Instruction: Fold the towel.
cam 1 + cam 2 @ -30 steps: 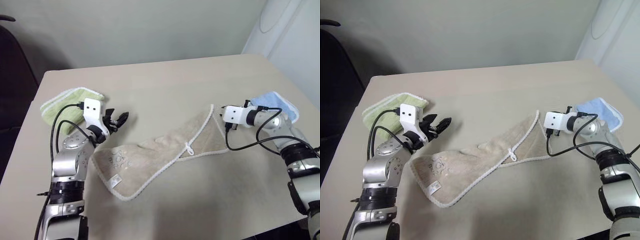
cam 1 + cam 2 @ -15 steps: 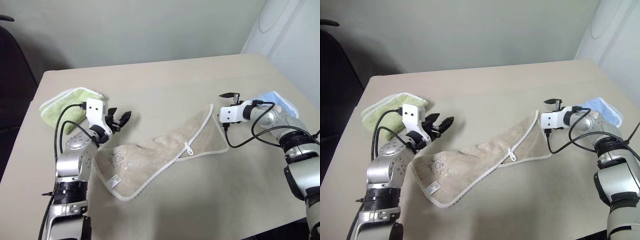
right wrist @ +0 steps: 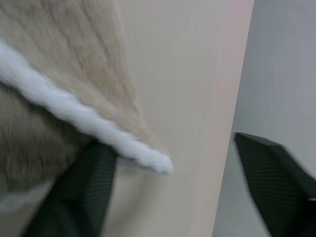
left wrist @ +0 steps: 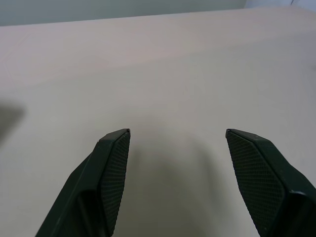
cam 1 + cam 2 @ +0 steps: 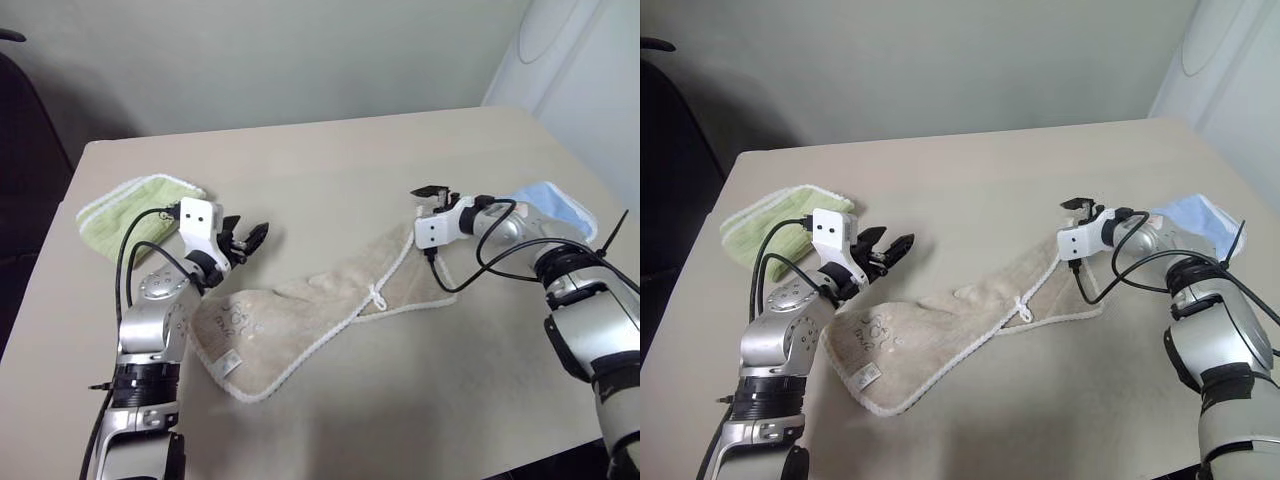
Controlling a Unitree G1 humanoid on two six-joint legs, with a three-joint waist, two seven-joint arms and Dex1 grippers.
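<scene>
We are seeing the towel [image 5: 330, 305] lying flat on the table [image 5: 330, 160], stretched in a long rumpled band from the near left to the far right, its white edging running along the borders. A small white loop [image 5: 379, 297] is sitting near its middle and a tag [image 5: 229, 365] near its left end.

Our left tool [image 5: 252, 238] is hovering just past the towel's left end, over bare table, its fingers [image 4: 114, 163] standing wide apart and gripping nothing.

Our right tool [image 5: 433, 193] is hanging over the towel's far right corner. In the right wrist view the corner's white edge is lying across one finger [image 3: 91, 182], while the other finger is standing well apart from it; the tool is spread and not clamped on the cloth.

A green folded towel [image 5: 130, 205] is resting at the far left of the table, a light blue one [image 5: 555, 205] at the far right, behind our right arm.
</scene>
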